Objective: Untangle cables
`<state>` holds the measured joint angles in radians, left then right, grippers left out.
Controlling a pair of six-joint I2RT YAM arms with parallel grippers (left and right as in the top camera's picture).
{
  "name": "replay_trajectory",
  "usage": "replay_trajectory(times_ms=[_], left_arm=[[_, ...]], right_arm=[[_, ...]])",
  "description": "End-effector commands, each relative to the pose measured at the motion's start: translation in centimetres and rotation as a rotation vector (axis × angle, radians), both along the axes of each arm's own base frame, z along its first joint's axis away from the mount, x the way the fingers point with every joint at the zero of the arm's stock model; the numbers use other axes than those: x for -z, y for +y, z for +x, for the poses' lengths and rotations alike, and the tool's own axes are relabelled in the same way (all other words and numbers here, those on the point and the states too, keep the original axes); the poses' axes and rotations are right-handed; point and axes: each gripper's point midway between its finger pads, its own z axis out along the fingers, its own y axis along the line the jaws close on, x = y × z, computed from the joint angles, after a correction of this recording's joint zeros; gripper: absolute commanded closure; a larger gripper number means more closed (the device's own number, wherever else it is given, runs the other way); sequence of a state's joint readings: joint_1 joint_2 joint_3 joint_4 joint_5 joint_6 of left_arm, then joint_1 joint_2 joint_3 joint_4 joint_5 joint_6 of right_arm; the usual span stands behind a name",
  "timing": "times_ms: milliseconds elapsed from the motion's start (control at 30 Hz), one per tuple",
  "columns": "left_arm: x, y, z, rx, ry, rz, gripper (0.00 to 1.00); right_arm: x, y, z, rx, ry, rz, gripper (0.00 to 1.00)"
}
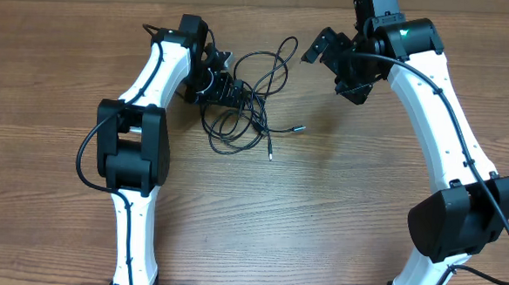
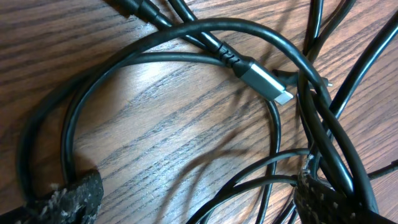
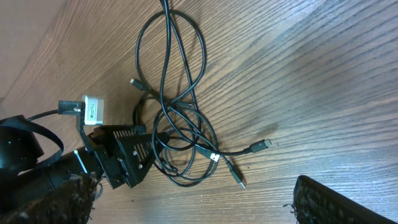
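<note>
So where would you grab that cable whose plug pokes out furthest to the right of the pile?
On the straight stretch just behind the plug, from above and from the right. That end lies flat on the bare table by itself, clear of the tangle and its crossings.

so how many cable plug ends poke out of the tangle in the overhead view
2: one plug end right of the cables, a second plug end below-left of it. More may hide under the left gripper.

Black cables (image 1: 248, 103) on brown wood-grain table (image 1: 338, 217)
</note>
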<state>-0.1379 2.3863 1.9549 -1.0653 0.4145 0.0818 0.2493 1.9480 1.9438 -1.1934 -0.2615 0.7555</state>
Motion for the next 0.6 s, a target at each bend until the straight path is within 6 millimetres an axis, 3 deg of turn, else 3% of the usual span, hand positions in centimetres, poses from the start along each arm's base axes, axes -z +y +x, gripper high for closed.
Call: replay_trajectory(times_ms=[0,167,200,233,300,367,567], left_arm=[[6.9,2.7,-3.6,-0.011,0.189,0.121,0.01],[6.5,1.6,-4.3,-0.01,0.224,0.061,0.0],[6.5,1.6,-4.4,-0.01,0.227,0.062,0.07],[6.5,1.7,-4.4,-0.011,0.227,0.062,0.36],[6.5,1.7,-4.5,-0.012,0.231,0.062,0.73],[6.4,1.8,-4.8,-0.012,0.247,0.064,0.96],[6.4,1.8,-5.0,-0.012,0.257,0.065,0.96]], right_arm=[[-0.2,-0.1,0.8,0.011,-0.03,-0.002,0.0],[-1.2,0.3,2.6,0.011,-0.114,0.021,0.0],[-1.2,0.3,2.5,0.01,-0.114,0.021,0.0],[-1.2,0.3,2.5,0.01,-0.113,0.021,0.0],[-1.2,0.3,2.5,0.01,-0.114,0.021,0.0],[-1.2,0.3,2.5,0.01,-0.114,0.021,0.0],[-1.4,0.7,2.6,0.002,-0.119,0.039,0.0]])
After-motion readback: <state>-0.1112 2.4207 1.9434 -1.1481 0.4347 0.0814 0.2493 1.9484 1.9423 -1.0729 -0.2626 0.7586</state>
